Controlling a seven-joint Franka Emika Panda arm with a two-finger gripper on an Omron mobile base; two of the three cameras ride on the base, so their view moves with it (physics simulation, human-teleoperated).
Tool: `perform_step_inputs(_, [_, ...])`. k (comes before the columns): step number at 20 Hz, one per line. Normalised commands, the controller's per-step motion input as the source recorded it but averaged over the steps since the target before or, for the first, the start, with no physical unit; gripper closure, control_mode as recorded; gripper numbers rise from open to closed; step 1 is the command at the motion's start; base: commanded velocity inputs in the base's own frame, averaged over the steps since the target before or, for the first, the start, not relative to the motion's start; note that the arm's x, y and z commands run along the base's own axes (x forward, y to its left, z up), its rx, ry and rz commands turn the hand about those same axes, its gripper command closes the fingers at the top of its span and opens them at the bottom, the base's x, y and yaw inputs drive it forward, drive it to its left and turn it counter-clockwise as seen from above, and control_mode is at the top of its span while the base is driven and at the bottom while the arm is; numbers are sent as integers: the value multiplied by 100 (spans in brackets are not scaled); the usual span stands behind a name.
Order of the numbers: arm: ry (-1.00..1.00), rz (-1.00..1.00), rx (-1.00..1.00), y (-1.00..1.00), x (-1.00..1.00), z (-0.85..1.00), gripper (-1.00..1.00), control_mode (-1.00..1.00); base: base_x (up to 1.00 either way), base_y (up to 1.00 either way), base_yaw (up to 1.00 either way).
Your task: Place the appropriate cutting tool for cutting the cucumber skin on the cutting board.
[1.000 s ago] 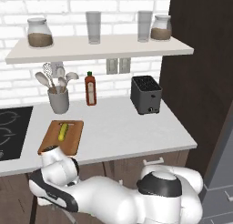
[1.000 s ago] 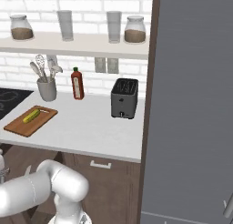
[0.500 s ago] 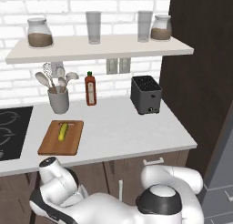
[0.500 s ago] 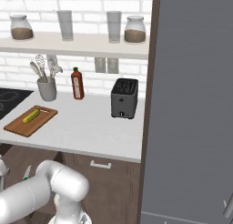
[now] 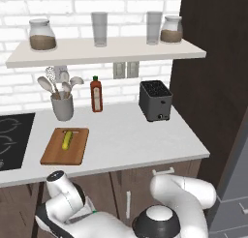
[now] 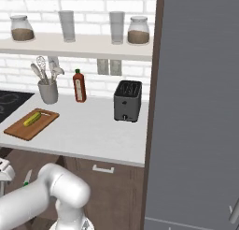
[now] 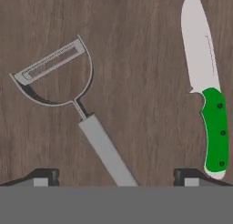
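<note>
Arm lowered, peeler handle between spread fingers, knife beside

Left base view: the scene is being viewed from behind the arm's left, forward and down over the counter, at medium range. Right base view: the same counter is being viewed from behind the arm's right. The cutting board, toaster and shelf are being shared by both, well above and beyond the gripper. Hand view: a dark wooden surface is being viewed at close range along the gripper, with the peeler and knife just ahead of the fingertips.
</note>
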Motion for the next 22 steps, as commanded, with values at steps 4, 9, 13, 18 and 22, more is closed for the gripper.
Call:
perform_step_inputs(4, [0, 12, 0, 12, 16, -41, -100, -100, 0, 0, 0])
perform_step_inputs(9, [0, 11, 0, 6, 0, -33, -100, -100, 0, 0, 0])
perform_step_inputs(13, [4, 9, 0, 5, 0, -42, 100, -100, 0, 0, 0])
perform_step_inputs(18, [5, 8, 0, 0, 0, -39, 100, -100, 0, 0, 0])
perform_step_inputs(22, [3, 8, 0, 1, 0, -18, 100, -100, 0, 0, 0])
